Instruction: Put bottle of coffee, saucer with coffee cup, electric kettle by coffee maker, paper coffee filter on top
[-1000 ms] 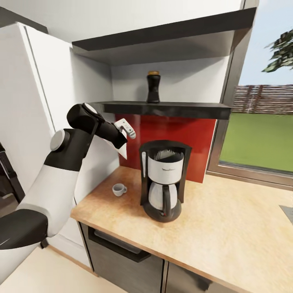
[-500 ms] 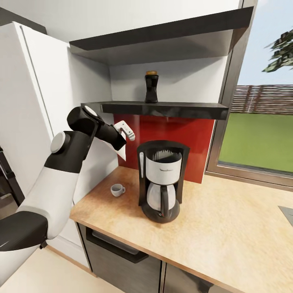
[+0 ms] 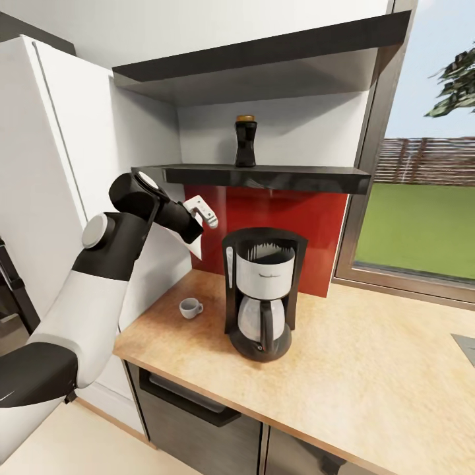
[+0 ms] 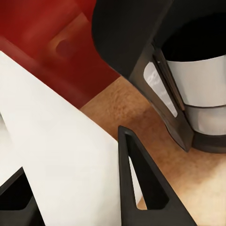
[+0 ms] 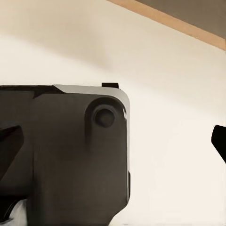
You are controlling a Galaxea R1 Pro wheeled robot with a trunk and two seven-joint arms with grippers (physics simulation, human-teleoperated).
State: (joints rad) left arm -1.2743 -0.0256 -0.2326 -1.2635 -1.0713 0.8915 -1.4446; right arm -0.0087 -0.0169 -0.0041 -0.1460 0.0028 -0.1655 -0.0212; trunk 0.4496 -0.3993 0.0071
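1. Paper coffee filter (image 4: 66, 160), flat, white and wedge-shaped, sits pinched in the left tool (image 3: 198, 232), held up beside the glossy black coffee maker (image 3: 262, 290).
2. Wood-grain worktop (image 3: 369, 369) carries a small cup (image 3: 190, 307).
3. Right tool's state is unreadable.

Countertop (image 3: 369, 369): matt speckled wood. Coffee maker (image 3: 264, 290): black plastic, brushed metal band, glass carafe. Backsplash (image 3: 297, 224): glossy red.

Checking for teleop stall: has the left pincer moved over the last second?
No. The left pincer, holding the white paper filter, keeps its place beside the black coffee maker; the camera shifted.
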